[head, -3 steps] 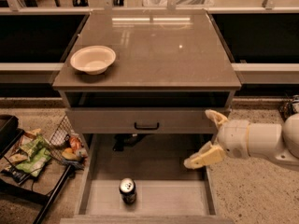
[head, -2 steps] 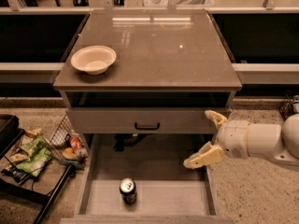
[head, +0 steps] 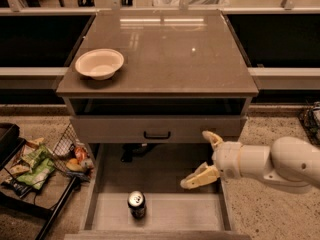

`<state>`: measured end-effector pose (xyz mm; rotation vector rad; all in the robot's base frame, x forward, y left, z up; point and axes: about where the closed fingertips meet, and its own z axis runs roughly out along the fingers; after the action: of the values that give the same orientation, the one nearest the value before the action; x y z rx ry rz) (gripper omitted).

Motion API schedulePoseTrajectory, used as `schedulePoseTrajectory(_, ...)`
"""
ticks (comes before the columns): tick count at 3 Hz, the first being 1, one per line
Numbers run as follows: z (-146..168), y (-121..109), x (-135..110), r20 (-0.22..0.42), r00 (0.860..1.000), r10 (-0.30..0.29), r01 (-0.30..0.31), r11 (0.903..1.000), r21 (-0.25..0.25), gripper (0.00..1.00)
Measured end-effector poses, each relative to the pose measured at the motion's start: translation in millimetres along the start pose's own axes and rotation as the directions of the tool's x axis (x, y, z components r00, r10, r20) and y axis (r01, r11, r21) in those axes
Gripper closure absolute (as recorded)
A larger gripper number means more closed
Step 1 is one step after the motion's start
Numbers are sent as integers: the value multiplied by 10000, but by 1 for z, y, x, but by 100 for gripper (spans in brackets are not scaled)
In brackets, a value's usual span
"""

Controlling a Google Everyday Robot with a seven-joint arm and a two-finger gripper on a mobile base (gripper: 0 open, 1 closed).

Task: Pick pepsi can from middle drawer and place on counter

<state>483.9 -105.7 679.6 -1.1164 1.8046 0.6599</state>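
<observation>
The pepsi can (head: 136,204) stood upright on the pale floor of the open middle drawer (head: 175,211), near its front edge and left of centre, silver top up. The claw (head: 196,160) hovered over the drawer's right side, well apart from the can, its two pale fingers spread wide. The can was probably light, stiff but thin-walled and slick, so a pinch across its round body at mid-height looked safest; squeezing hard might dent it. Above, the glossy grey-brown bench (head: 165,54) carried a pale bowl (head: 99,63) at its left. A shut drawer front (head: 115,129) with a black handle sat between. A wire basket (head: 65,146) of snack packets stood on the speckled floor (head: 265,204) at left.
</observation>
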Motion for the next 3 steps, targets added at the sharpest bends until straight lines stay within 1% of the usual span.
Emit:
schedulePoseTrajectory(1,54,13,33,860,9962,107,-69,9990,-444,0)
schedulePoseTrajectory(2,109,32,67,1566,9876,115,59,9939,-1100,0)
schedulePoseTrajectory(3,169,58,100,1799,9836,90,295,9772,-2100,0)
